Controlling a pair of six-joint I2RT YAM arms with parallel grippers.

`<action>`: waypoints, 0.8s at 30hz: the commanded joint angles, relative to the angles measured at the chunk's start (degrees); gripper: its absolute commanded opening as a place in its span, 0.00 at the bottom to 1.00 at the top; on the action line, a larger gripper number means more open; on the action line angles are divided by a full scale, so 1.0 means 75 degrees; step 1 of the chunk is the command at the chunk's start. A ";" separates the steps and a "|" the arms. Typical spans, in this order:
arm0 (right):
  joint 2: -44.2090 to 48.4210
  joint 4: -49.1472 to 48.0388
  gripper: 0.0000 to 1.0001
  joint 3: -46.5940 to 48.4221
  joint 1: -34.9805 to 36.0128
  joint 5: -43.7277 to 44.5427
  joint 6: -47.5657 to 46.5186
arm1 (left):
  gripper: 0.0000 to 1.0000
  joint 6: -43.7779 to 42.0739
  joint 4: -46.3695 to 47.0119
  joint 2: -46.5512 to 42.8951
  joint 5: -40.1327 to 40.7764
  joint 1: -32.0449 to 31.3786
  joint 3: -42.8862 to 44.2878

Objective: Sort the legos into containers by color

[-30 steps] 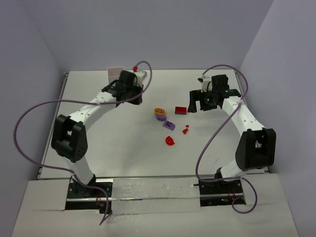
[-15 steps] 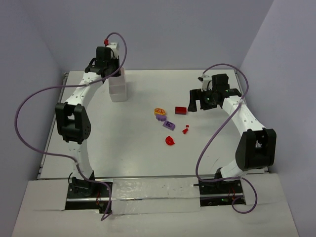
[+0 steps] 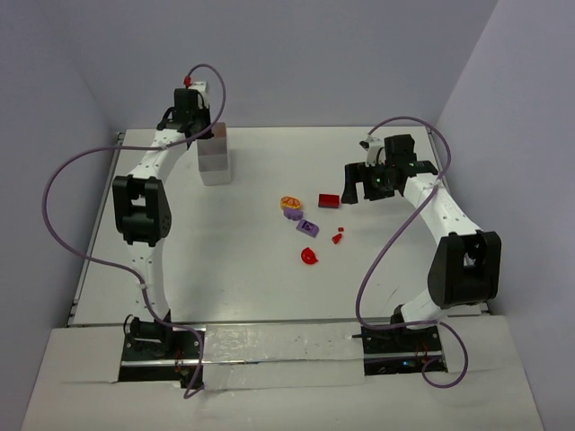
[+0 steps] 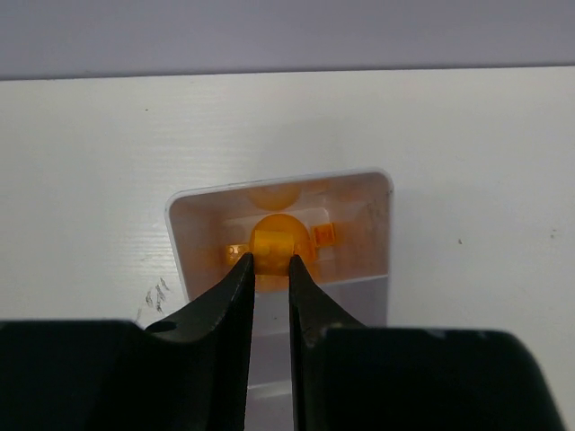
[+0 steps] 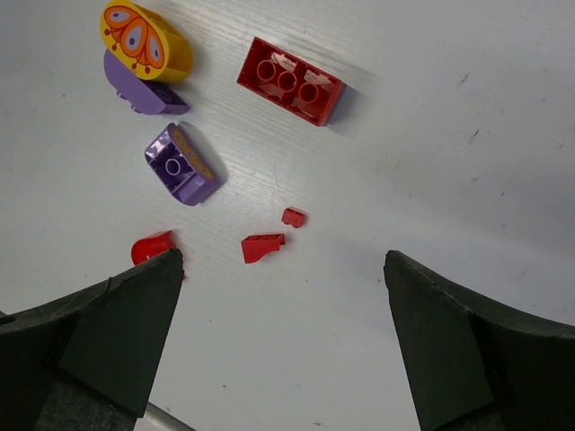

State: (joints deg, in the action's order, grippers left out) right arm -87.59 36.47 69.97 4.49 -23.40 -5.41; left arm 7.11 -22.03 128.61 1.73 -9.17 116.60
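Left jaws are over the tray's (image 4: pixel 378 235) far compartment.

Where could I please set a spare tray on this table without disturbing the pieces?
Bare table lies between the white tray and the orange butterfly piece, and along the near side below the red round piece. It is crowded around the red brick, with the open right pincer beside it.
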 commanded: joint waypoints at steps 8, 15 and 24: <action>-0.0067 0.0001 1.00 0.0338 -0.0056 -0.0033 0.0030 | 0.17 -0.0132 0.0465 0.0398 0.0344 0.0062 0.0656; -0.0091 0.0001 1.00 0.0335 -0.0048 -0.0044 0.0030 | 0.47 -0.0093 0.0394 0.0280 0.0289 0.0062 0.0720; 0.0053 -0.0103 1.00 0.0207 0.0166 0.0003 -0.0273 | 0.48 0.0005 0.0095 -0.0047 -0.0059 0.0050 0.1173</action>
State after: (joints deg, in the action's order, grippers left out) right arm -88.31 36.49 70.11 4.58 -23.42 -5.57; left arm 6.61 -21.50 131.92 3.30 -8.88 121.84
